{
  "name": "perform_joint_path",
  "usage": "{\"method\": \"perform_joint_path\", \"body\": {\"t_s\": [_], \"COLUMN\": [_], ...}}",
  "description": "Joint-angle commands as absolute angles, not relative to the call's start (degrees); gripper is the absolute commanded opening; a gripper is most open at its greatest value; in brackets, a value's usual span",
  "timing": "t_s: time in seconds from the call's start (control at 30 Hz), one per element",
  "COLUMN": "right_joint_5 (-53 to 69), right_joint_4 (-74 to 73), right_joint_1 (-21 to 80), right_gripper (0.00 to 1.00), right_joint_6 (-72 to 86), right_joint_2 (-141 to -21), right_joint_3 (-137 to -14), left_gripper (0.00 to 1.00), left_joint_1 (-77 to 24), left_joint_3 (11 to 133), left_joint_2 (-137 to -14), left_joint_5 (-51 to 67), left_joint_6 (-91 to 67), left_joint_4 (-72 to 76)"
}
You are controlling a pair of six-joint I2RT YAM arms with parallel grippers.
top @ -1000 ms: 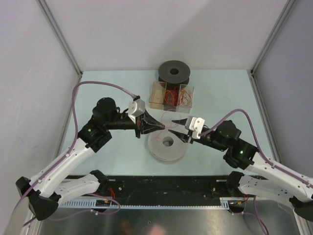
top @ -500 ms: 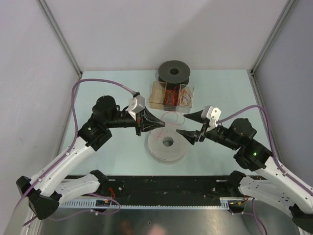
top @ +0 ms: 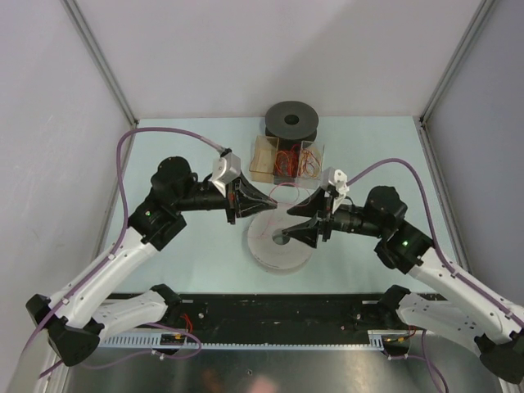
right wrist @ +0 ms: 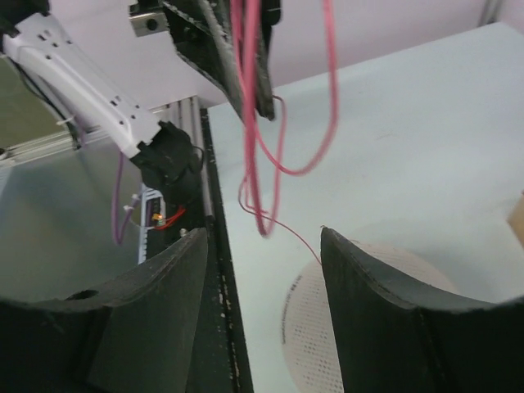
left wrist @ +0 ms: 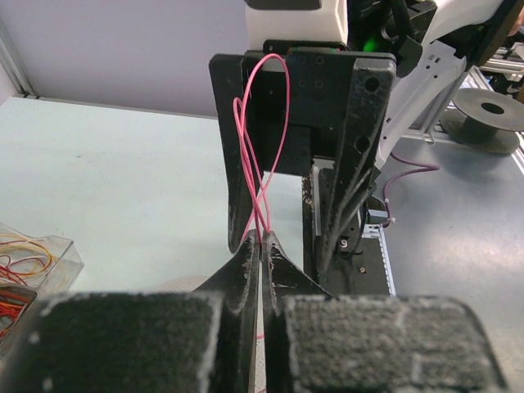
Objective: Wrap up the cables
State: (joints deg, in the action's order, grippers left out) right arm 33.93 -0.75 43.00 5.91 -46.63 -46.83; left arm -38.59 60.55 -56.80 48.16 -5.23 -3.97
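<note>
The cable (left wrist: 264, 131) is a thin pink wire. In the left wrist view it rises in a crossed loop from my left gripper (left wrist: 260, 241), which is shut on it. In the top view the left gripper (top: 267, 207) is above the white spool's far edge, and the cable (top: 281, 189) shows only faintly. My right gripper (top: 289, 219) faces it from the right, open. In the right wrist view the cable (right wrist: 255, 139) hangs from the left gripper's fingers (right wrist: 237, 61), beyond my right gripper (right wrist: 260, 241). One strand trails toward the right fingertip; I cannot tell whether it touches.
A flat white spool (top: 279, 243) lies under both grippers. Behind it stands a clear box (top: 286, 160) holding red and orange wires, with a black spool (top: 291, 121) beyond. A black rail (top: 278, 309) runs along the near table edge. Walls close in on three sides.
My right gripper opened, drew back to the right, then came back left toward the left gripper. The left gripper stayed shut on the cable and shifted slightly away.
</note>
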Motion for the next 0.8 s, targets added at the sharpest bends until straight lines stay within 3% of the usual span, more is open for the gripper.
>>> {"method": "perform_joint_path", "body": {"t_s": [0.0, 0.1, 0.2, 0.37, 0.4, 0.57, 0.77], "right_joint_5": [36.91, 36.81, 36.70, 36.38, 36.30, 34.96, 30.87], "right_joint_4": [8.83, 11.30, 12.89, 11.88, 10.78, 0.34, -9.89], "right_joint_1": [45.50, 45.99, 46.12, 45.72, 45.36, 39.52, 23.84], "right_gripper": [0.63, 0.60, 0.48, 0.08, 0.04, 0.00, 0.00], "right_joint_6": [9.13, 9.69, 10.11, 8.32, 7.59, -0.41, -12.02], "right_joint_2": [-49.27, -51.28, -52.73, -53.48, -53.37, -51.27, -46.98], "right_joint_3": [-46.81, -46.82, -46.75, -46.76, -46.76, -46.12, -44.71], "left_gripper": [0.00, 0.00, 0.00, 0.00, 0.00, 0.00, 0.00], "left_joint_1": [-38.31, -38.29, -38.32, -38.18, -37.99, -34.43, -25.95], "left_joint_3": [62.75, 62.75, 62.71, 62.51, 62.59, 64.10, 66.32], "left_joint_2": [-56.68, -56.64, -56.54, -56.12, -56.10, -56.32, -56.87], "left_joint_5": [48.50, 48.59, 48.54, 48.28, 48.09, 48.16, 50.62], "left_joint_6": [-6.50, -6.50, -6.46, -6.42, -6.50, -7.25, -7.54], "left_joint_4": [-2.11, -2.11, -2.11, -2.11, -2.02, -1.69, -1.41]}}
